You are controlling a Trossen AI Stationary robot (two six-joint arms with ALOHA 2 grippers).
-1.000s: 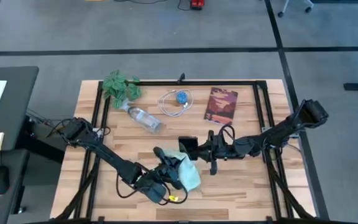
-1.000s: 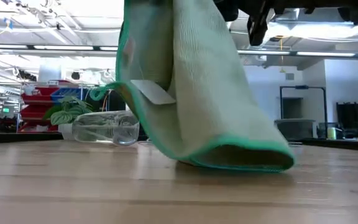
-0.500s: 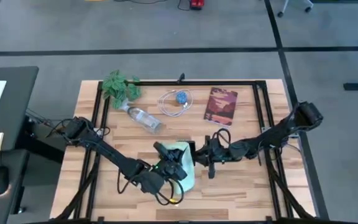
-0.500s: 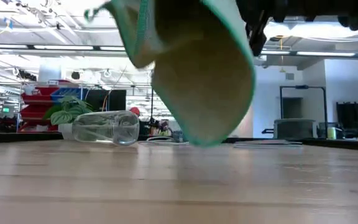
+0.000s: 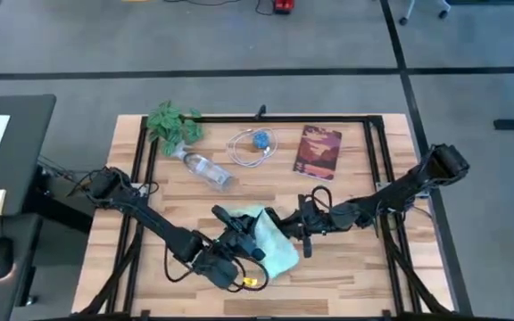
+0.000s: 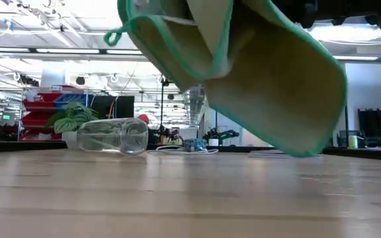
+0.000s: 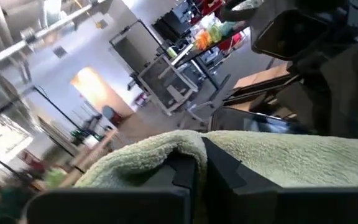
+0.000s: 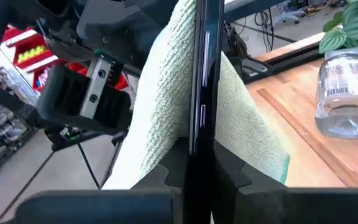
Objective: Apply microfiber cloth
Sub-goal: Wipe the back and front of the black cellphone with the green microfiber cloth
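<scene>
Locating the largest items first: what lies around the two claws on the table [image 5: 346, 276]?

Reply: The microfiber cloth [image 5: 273, 248] hangs between the left gripper [image 5: 244, 239] and the right gripper [image 5: 284, 223]. It touches both and is clear of the tabletop. The left claw is clamped fully on a fold of the cloth. The right claw is closed on a black phone [image 8: 199, 93], held edge-on, with the cloth draped over both faces of it.

Query: What cannot be verified?

Reply: From above, the cloth covers nearly all of the phone. From the right wrist only the phone's thin edge shows, so its screen cannot be made out. The table-level camera cuts off the cloth's upper part and both claws. A clear bottle [image 6: 108, 135] lies well beyond the left claw, on the far side.

Query: Changes against the earlier pictures?

Reply: One second ago the cloth's lower fold rested on the wood, and it is now lifted free. Half a second ago it hung narrower. It now spreads wider toward the right claw's side.
</scene>
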